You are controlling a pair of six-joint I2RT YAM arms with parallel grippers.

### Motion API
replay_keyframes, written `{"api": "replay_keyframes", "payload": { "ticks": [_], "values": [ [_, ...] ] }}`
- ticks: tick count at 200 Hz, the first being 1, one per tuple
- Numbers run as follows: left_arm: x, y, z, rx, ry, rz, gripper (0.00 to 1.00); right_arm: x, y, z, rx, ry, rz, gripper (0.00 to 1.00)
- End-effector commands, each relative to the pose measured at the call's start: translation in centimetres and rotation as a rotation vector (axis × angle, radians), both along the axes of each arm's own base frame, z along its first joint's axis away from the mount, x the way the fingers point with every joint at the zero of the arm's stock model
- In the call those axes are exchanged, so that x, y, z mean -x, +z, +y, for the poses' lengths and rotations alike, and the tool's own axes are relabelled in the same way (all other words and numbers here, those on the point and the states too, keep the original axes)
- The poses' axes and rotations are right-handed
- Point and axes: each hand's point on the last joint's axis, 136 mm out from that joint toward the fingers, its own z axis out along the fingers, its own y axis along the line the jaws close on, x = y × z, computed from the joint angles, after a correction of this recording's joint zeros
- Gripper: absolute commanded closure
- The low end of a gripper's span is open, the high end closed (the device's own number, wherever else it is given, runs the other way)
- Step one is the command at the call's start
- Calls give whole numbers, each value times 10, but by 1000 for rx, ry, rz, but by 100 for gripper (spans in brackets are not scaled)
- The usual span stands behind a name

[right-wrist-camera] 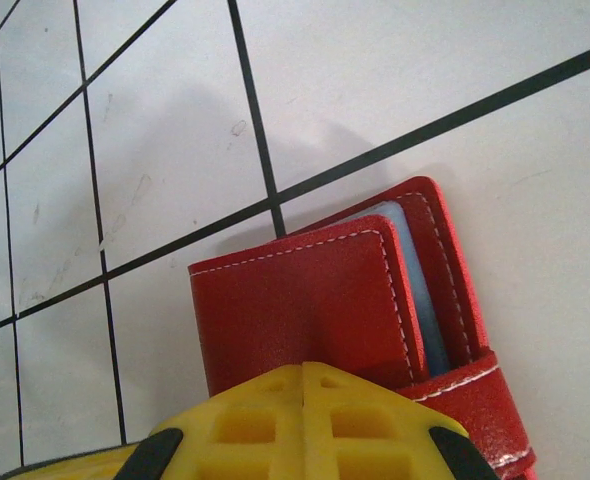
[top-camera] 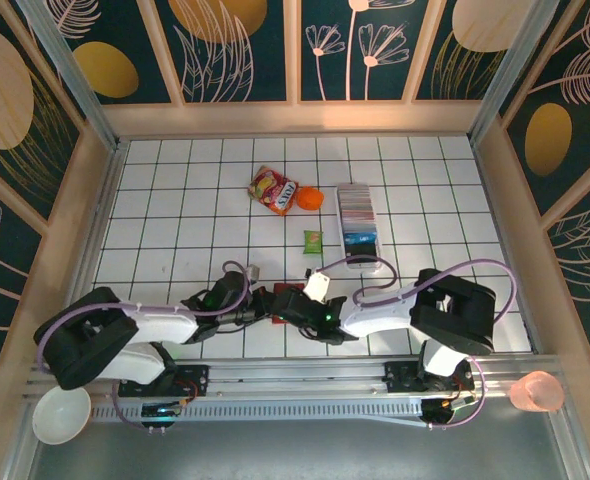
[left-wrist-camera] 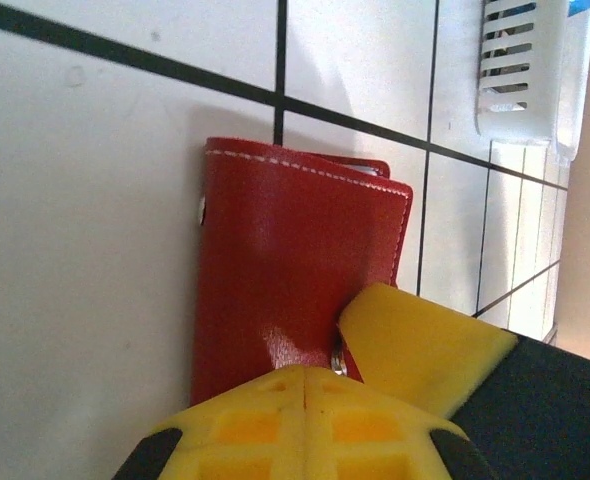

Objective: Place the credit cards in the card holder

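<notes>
Left gripper [left-wrist-camera: 305, 385] and right gripper [right-wrist-camera: 303, 378] pressed together, meeting over folded holder [left-wrist-camera: 285, 270]; cards [top-camera: 356, 207] far right, nearer right gripper.

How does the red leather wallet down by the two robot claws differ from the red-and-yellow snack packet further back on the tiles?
The red leather-like folding card holder is plain red with pale stitching; the red-and-yellow snack packet carries print. The card holder has the left gripper and right gripper, both shut, at its edge; the snack packet lies farther back, untouched, beside a round orange thing. Both lie flat on the white tiled table.
</notes>
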Motion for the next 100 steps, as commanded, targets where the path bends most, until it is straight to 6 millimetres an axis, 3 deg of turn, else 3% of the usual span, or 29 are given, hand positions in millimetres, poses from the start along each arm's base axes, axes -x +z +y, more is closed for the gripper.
{"api": "replay_keyframes", "payload": {
  "ticks": [1,40,100],
  "values": [
    [4,-4,13,-41,59,53,100,76,-101,-80,391,109,337,100],
    [6,8,22,21,118,46,100,78,-98,-83,429,129,316,100],
    [22,3,25,74,91,97,100,73,-81,-79,480,201,222,100]
  ]
}}
